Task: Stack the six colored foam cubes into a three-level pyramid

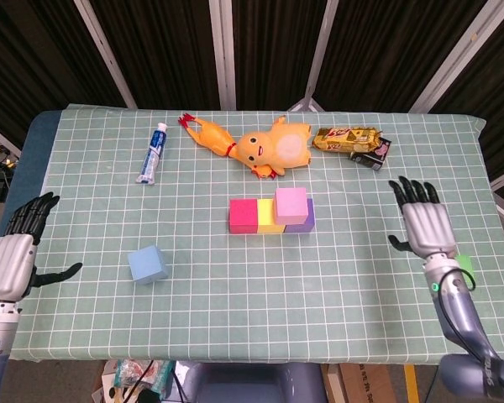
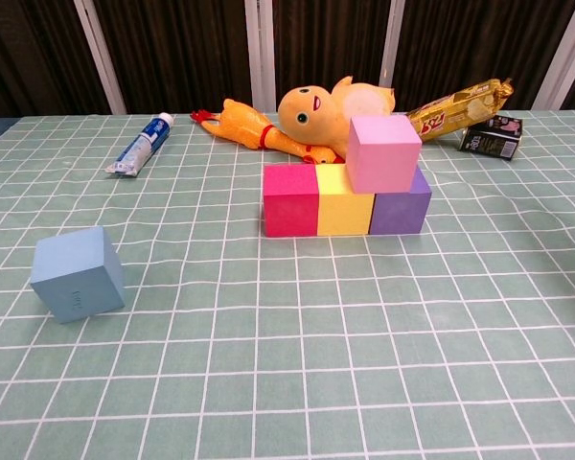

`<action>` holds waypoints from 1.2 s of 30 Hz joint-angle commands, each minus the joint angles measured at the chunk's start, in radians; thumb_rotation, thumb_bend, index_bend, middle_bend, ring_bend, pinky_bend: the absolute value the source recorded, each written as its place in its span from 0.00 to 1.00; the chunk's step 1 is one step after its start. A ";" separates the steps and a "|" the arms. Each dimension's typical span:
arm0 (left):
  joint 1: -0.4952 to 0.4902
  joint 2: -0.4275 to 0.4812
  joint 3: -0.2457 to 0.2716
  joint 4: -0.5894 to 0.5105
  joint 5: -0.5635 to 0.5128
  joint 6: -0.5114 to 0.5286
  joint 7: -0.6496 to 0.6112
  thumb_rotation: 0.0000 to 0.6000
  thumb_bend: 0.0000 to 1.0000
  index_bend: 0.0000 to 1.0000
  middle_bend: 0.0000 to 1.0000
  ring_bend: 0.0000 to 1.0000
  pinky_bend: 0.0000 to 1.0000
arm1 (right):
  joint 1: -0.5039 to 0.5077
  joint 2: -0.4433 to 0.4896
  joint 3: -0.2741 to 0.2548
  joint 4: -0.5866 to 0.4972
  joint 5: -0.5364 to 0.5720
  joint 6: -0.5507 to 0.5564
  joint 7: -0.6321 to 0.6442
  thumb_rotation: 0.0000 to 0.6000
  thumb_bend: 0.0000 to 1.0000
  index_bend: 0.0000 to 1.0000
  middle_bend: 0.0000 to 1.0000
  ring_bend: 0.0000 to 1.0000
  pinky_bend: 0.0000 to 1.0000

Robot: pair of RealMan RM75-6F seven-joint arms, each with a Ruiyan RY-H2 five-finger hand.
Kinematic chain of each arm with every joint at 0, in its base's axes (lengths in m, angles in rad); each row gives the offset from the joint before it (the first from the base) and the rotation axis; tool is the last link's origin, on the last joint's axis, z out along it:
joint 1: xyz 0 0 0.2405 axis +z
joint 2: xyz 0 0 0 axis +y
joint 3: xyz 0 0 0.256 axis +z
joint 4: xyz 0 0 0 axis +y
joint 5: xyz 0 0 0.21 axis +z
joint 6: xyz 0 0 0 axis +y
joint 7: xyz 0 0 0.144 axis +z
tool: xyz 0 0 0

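1. Nearest the robot, the left hand [image 1: 13, 256] hovers at the left edge of the desk [image 1: 235, 285], fingers spread and holding nothing; it shows only in the head view.
2. The right hand [image 1: 424, 222] hangs over the right side of the desk, palm down, fingers spread apart and gripping nothing. A sliver of green [image 1: 468, 262] peeks out just behind its wrist – too hidden to say what it is.
3. The blue cube [image 2: 77, 273] sits alone on the green checked cloth at the near left, tilted slightly, well apart from the other cubes.
4. In the middle of the desk stands a row of 3 cubes touching side by side: the red cube [image 2: 290, 198] on the left, the yellow cube [image 2: 343, 200] in the centre, the purple cube [image 2: 402, 205] on the right.
5. The pink cube [image 2: 384, 153] rests on top of that row, across the seam between yellow and purple – turned a little askew.
6. Behind the row lie a yellow plush toy [image 2: 331, 107] on its back and a rubber chicken [image 2: 249, 125] touching it on the left.
7. Further left lies a toothpaste tube [image 2: 142, 146].
8. At the far right, a gold snack packet [image 2: 455, 103] leans beside a small dark carton [image 2: 489, 136].
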 commanded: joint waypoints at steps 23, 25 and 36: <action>-0.013 -0.125 0.036 -0.009 -0.047 -0.005 0.174 1.00 0.11 0.00 0.02 0.00 0.02 | -0.485 -0.228 0.216 0.412 -0.328 0.366 0.375 1.00 0.52 0.41 0.78 0.61 0.31; -0.019 -0.140 0.037 -0.009 -0.055 -0.009 0.195 1.00 0.11 0.00 0.02 0.00 0.02 | -0.496 -0.227 0.230 0.419 -0.328 0.347 0.377 1.00 0.52 0.35 0.66 0.49 0.27; -0.070 -0.243 0.023 0.041 -0.188 -0.050 0.351 1.00 0.11 0.00 0.01 0.00 0.02 | -0.513 -0.162 0.227 0.362 -0.325 0.150 0.318 1.00 0.50 0.00 0.04 0.01 0.00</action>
